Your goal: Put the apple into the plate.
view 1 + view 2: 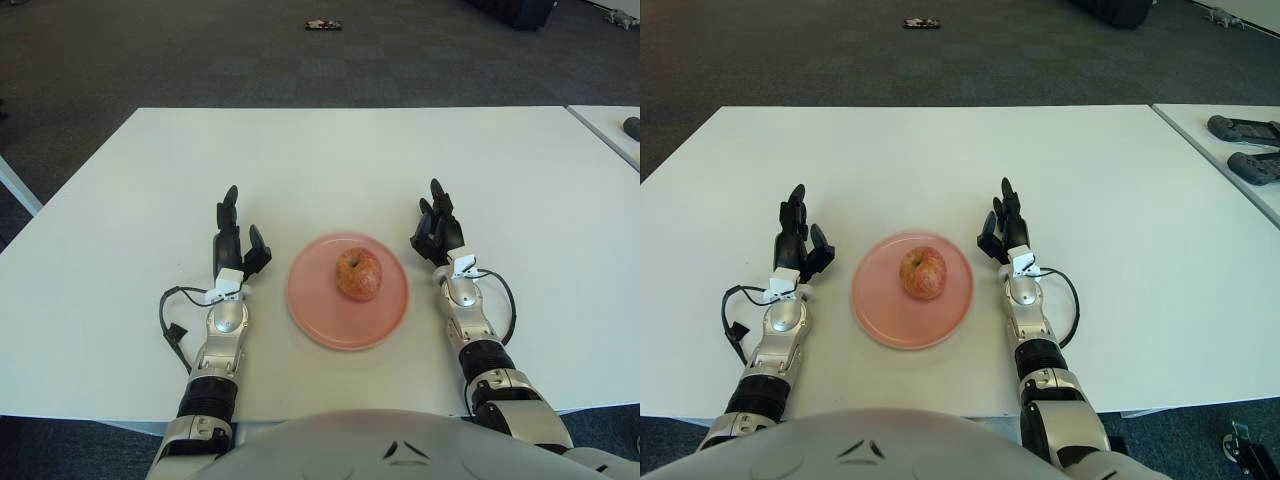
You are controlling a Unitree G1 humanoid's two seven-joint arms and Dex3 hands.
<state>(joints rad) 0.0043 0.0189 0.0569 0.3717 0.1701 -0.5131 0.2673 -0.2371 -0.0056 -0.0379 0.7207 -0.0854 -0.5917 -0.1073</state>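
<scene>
A red-yellow apple [359, 274] sits upright in the middle of the pink plate [314, 312] on the white table. My left hand [234, 233] shows to the left of the plate, a short gap away, fingers spread and holding nothing. On the other side, my right hand [436, 226] shows just right of the plate's rim, fingers also spread and pointing away from me. Neither hand touches the apple or the plate.
The white table [340, 160] stretches far behind the plate. A second table with dark controllers [1245, 130] stands at the right. A small dark object [323, 24] lies on the floor beyond the table.
</scene>
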